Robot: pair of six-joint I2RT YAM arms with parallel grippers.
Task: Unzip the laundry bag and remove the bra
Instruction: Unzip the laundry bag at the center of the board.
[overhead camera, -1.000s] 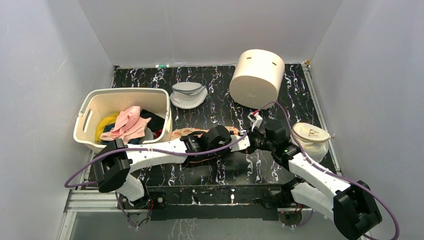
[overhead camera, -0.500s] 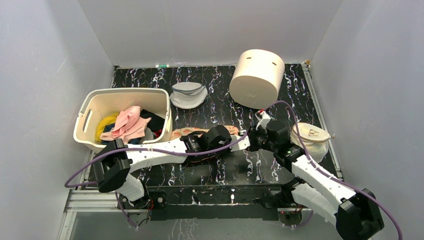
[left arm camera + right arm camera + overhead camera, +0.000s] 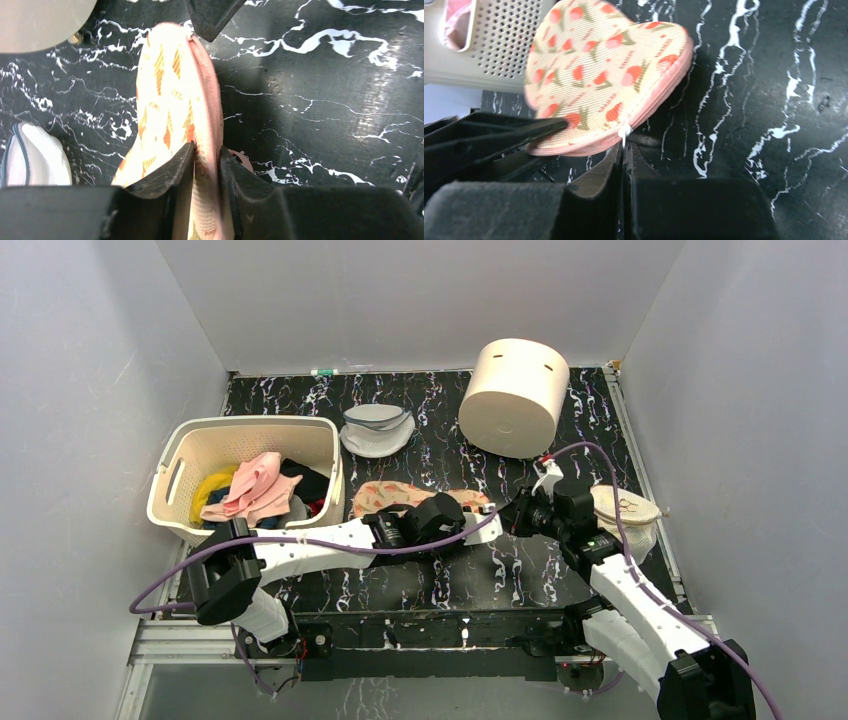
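The laundry bag, beige-pink with red-orange flowers and a pink zipper rim, is held up off the black marbled table by my grippers, closed as far as I can see. My left gripper is shut on its near rim; in the left wrist view the fingers pinch the pink zipper edge of the bag. My right gripper is at the bag's right end. In the right wrist view it is shut on the white zipper pull at the bag's edge. The bra is hidden.
A white basket of clothes stands at the left. A round grey-white mesh bag lies behind the flowered bag. A cream cylinder lies at the back right. A round cream mesh pouch sits beside the right arm.
My right gripper has moved to the right and slightly back. The laundry bag has shifted a little right with it and shows more. The left arm has barely moved.
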